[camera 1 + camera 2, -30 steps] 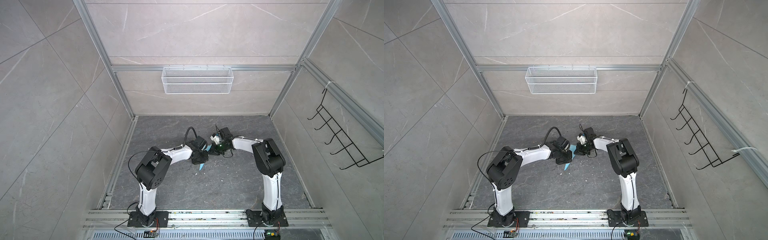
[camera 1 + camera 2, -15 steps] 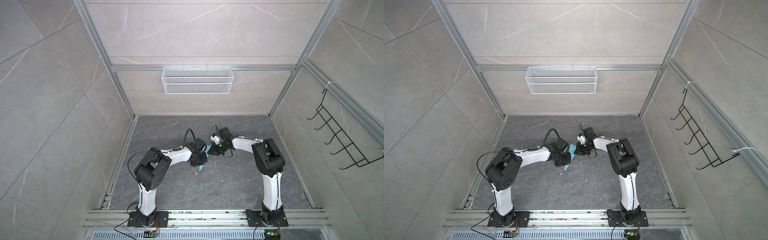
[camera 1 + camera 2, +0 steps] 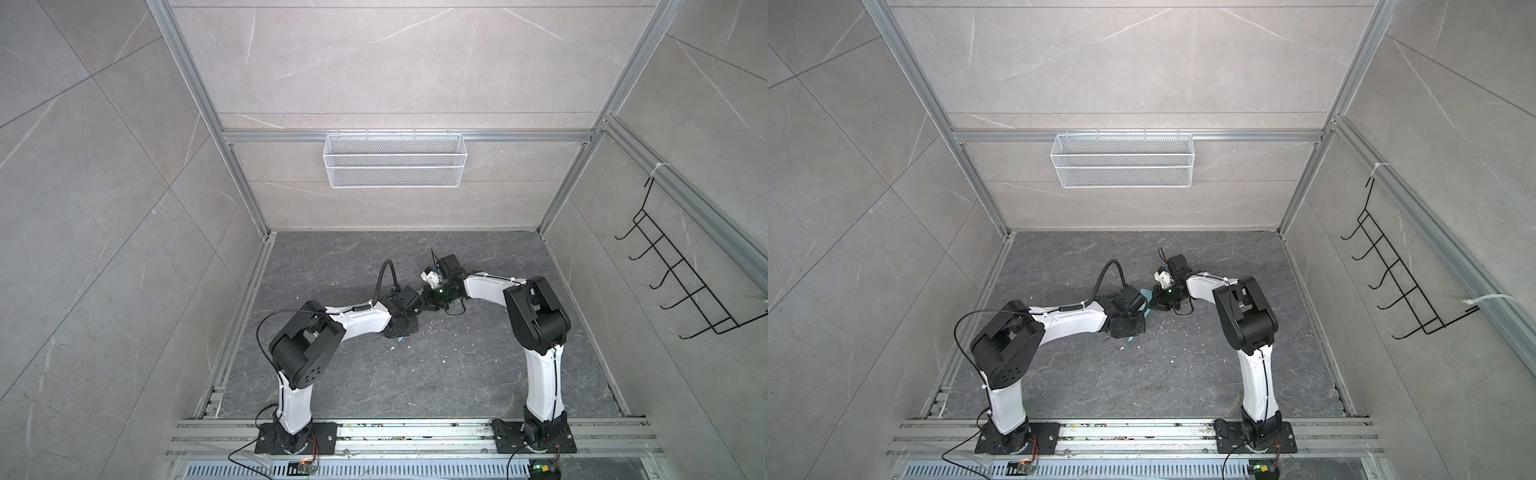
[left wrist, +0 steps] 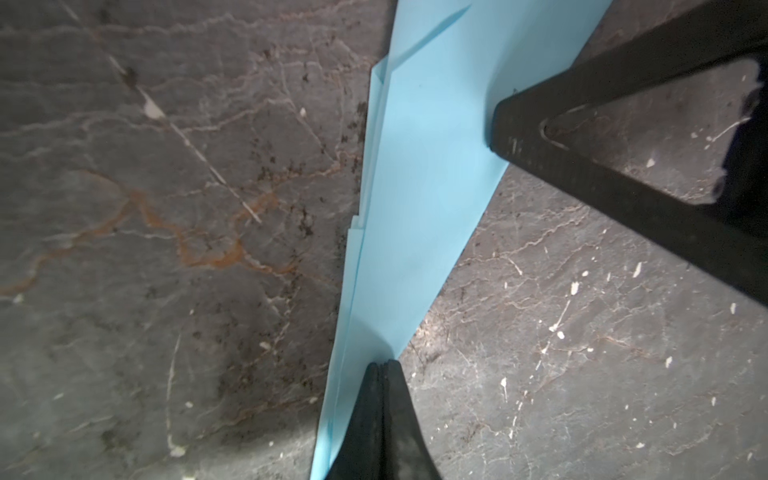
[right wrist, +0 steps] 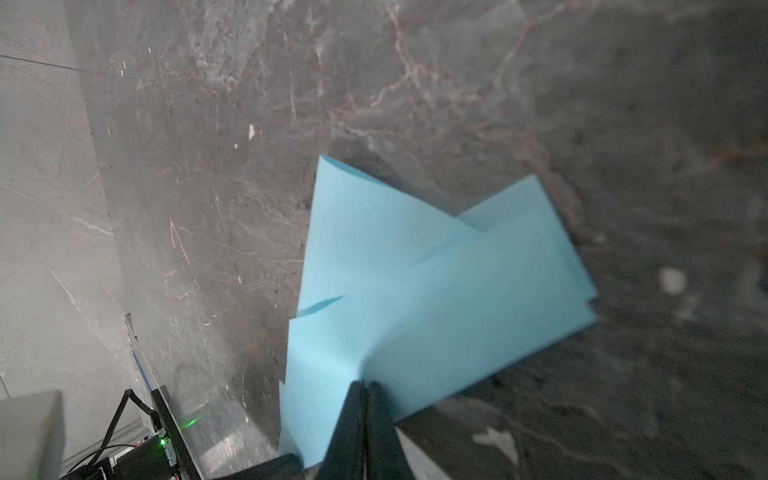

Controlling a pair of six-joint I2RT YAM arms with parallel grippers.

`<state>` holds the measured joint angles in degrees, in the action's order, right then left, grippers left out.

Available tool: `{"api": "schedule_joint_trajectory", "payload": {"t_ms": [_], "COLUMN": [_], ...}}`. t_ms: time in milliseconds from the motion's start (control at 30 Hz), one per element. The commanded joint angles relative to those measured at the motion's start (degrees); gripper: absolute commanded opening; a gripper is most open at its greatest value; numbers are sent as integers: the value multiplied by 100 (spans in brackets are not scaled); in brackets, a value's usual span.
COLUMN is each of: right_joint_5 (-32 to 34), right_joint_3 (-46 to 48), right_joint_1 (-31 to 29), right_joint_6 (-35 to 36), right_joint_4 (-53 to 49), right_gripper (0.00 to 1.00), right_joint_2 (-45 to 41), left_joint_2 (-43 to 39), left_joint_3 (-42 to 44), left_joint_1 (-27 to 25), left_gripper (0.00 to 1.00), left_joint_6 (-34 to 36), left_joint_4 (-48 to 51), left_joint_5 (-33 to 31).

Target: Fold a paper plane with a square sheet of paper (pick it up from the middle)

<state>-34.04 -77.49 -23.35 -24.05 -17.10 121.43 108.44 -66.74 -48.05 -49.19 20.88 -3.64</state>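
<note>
Fig.: Over the last sec. the left gripper (image 4: 380, 370) was shifted slightly; less of the paper plane (image 4: 415, 187) was shown in both top views. Folding judged nearly done. Plane was held down at mid-table (image 3: 415, 374), narrow end pressed by left gripper, wide end by right gripper (image 5: 365, 386). Counted: 1 plane, 2 grippers, 1 wire basket (image 3: 395, 166).

The left pincer (image 3: 1133, 326) and right pincer (image 3: 1154, 305) meet at the light-blue paper plane (image 3: 1145, 305) mid-floor.

your paper plane (image 4: 419, 174) is plain light blue, desk (image 4: 166, 208) dark grey marble with white and rusty orange veins, your left claw (image 4: 380, 368) and right claw (image 5: 365, 386) both black, arms (image 3: 361, 322) white with black joints
</note>
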Motion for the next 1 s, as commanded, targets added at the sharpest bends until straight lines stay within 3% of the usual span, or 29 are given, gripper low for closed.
{"api": "schedule_joint_trajectory", "payload": {"t_ms": [0, 567, 967], "right_joint_5": [795, 820, 728], "right_joint_3": [164, 162, 132], "right_joint_1": [-33, -38, -40], "right_joint_6": [-38, -55, -67], "right_joint_4": [-421, -432, -389], "right_gripper": [8, 9, 9], "right_joint_2": [434, 432, 388], "left_joint_2": [119, -240, -406], "left_joint_3": [405, 524, 333], "left_joint_1": [-83, -114, -219], "left_gripper": [0, 0, 0], "left_joint_6": [-186, -232, 218], "left_joint_4": [1348, 1616, 1722], "left_joint_5": [-60, 66, 35]}}
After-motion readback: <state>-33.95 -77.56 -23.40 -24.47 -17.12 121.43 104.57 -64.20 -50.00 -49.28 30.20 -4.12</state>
